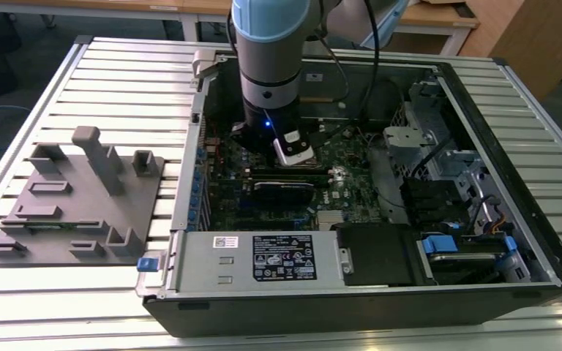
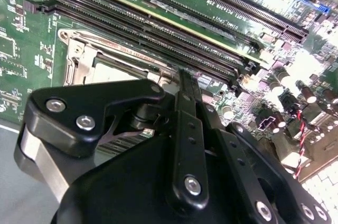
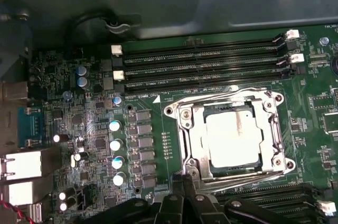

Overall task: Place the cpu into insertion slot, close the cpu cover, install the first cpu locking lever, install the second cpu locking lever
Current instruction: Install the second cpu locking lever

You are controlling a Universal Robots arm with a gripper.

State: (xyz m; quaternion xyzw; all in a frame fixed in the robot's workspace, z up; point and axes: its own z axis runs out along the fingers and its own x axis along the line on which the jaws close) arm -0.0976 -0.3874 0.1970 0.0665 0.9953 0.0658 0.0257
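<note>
My claw (image 3: 182, 184) is clenched, empty, just beside the cpu cover (image 3: 231, 129); I'd press gently, squarely.

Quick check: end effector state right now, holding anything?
End effector: closed, holding nothing; fingertips together at the edge of the cpu cover, cpu seated beneath.
</note>
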